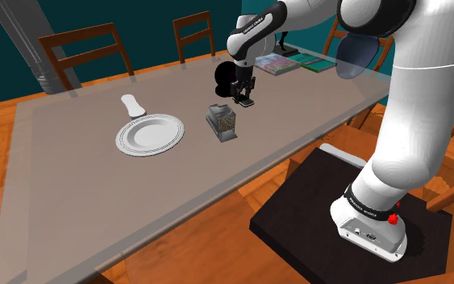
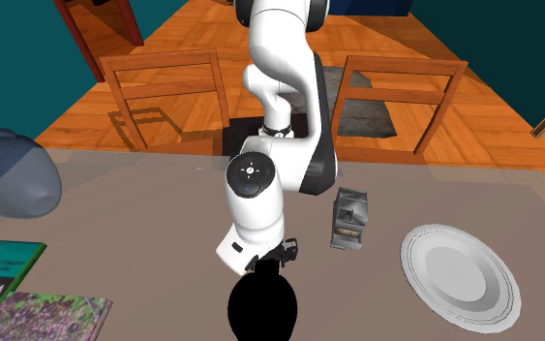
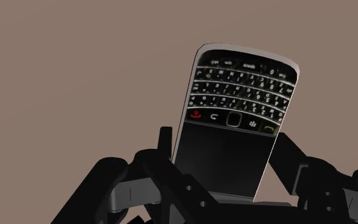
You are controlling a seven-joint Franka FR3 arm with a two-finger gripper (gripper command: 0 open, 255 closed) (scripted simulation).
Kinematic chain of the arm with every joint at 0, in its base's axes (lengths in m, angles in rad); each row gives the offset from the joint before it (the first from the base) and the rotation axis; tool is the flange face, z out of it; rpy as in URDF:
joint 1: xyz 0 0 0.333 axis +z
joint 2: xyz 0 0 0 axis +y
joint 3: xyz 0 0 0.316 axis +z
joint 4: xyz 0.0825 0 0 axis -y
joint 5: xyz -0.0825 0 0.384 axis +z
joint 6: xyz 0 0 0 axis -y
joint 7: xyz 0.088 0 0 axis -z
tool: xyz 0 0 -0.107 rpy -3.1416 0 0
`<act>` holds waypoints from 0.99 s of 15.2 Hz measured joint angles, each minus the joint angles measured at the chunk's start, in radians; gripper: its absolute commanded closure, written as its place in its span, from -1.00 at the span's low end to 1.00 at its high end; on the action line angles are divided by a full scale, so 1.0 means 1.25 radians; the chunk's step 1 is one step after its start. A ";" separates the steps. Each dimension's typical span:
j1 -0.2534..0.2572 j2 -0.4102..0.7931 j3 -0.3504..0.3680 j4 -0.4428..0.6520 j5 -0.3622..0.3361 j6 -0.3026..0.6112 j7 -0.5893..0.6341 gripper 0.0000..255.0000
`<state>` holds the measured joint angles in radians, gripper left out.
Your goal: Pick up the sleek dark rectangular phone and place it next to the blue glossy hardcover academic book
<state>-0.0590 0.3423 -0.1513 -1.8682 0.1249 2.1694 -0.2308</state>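
tool clamped on keypad phone | raised off worktop | likely for carrying toward corner books

Arm reaches from black stand up and left over table. Gripper points down, close above the tabletop. Grey boxy object stands just beside it, toward the view's left. White plate lies further left, with a small white utensil just behind. Two books lie flat near the far edge.
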 measured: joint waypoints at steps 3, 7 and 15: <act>0.000 0.000 0.000 0.000 0.000 0.000 0.000 1.00; 0.001 -0.011 -0.001 0.004 -0.003 -0.016 0.003 1.00; 0.003 -0.046 -0.004 0.044 -0.013 -0.091 0.013 1.00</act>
<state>-0.0554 0.2842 -0.1565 -1.8128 0.1087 2.0556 -0.2151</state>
